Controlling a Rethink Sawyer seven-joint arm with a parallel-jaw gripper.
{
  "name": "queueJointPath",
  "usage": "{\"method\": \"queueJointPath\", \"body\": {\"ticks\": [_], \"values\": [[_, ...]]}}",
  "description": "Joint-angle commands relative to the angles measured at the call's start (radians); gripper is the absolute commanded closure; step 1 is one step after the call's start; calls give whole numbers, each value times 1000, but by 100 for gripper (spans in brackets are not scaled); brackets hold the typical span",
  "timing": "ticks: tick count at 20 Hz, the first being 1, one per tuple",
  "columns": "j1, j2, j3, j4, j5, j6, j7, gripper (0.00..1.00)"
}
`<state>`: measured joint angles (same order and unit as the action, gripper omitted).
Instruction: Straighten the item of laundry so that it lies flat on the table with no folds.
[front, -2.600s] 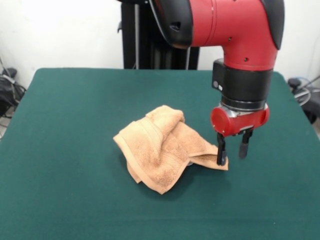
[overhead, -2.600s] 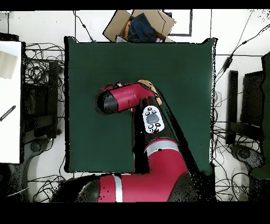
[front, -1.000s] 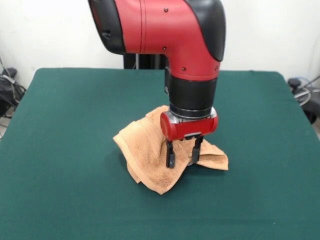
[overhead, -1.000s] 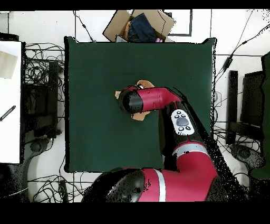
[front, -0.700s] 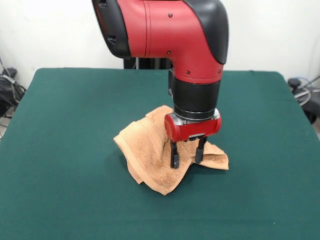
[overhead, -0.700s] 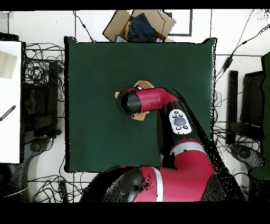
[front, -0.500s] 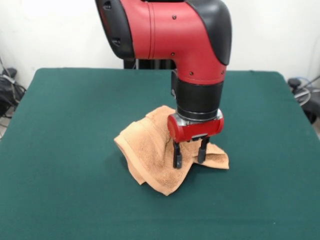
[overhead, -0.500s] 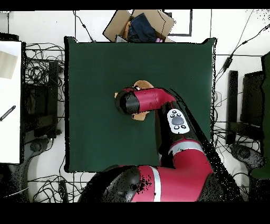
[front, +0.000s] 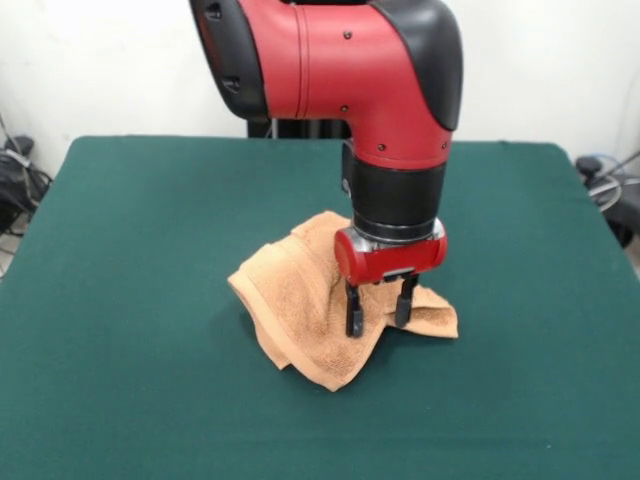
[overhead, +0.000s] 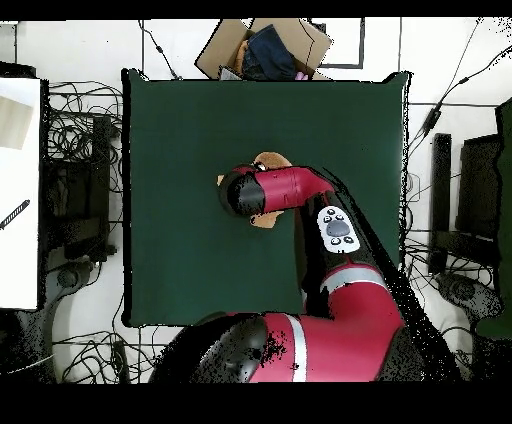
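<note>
The peach-orange towel (front: 300, 295) lies crumpled and folded over itself near the middle of the dark green table (front: 130, 240). My gripper (front: 379, 311) stands over the towel's right part, pointing down, with its two black fingers (front: 353, 311) apart and their tips at the cloth. It holds nothing that I can see. In the overhead view the arm's wrist covers most of the towel (overhead: 271, 159); only its edges show around the wrist, and the gripper itself is hidden.
A cardboard box (overhead: 262, 48) with dark things in it sits off the table's far edge in the overhead view. Cables and equipment lie on the floor around the table. A white surface (overhead: 18, 190) stands at the left.
The gripper came from the towel's right corner to over its right middle and sank a little. Since half a second ago nothing has visibly moved.
</note>
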<state>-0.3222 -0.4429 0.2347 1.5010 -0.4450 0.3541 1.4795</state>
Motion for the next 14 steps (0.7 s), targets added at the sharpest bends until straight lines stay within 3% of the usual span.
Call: {"method": "queueJointPath", "body": {"ticks": [1,14], "values": [[-17,26,68,24,-45,56,-32,0],[16,6,32,22,-86,3,-16,0]]}}
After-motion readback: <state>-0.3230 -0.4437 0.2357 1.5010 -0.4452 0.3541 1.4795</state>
